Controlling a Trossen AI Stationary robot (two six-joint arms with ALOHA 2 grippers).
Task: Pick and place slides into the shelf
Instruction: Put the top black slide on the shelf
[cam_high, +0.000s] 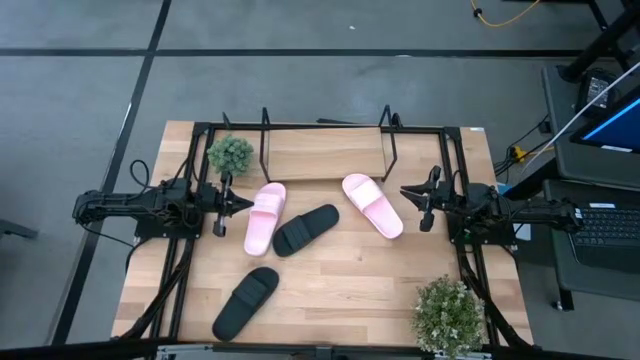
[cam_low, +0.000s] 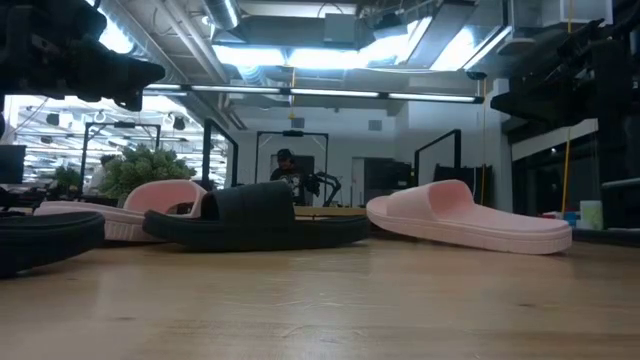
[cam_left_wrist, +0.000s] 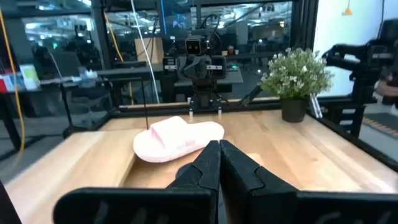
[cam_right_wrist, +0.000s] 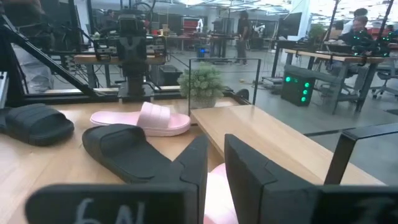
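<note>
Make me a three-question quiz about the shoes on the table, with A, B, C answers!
1. Where is the low black wire shelf over its pale wooden board?
A. at the table's far edge, between the two arms
B. under the table
C. on a pink slide

2. How many slip-on slides lie on the wooden table?
A. two
B. four
C. six

3. What are the slides doing?
A. all lie on the table, none in the shelf
B. all stand in the shelf
C. one hangs from a gripper

Answers:
1 A, the high view shows it there.
2 B: pink slide, pink slide, black slide, black slide.
3 A: the shelf holds none, the left gripper is shut on nothing, and the right gripper holds nothing.
</note>
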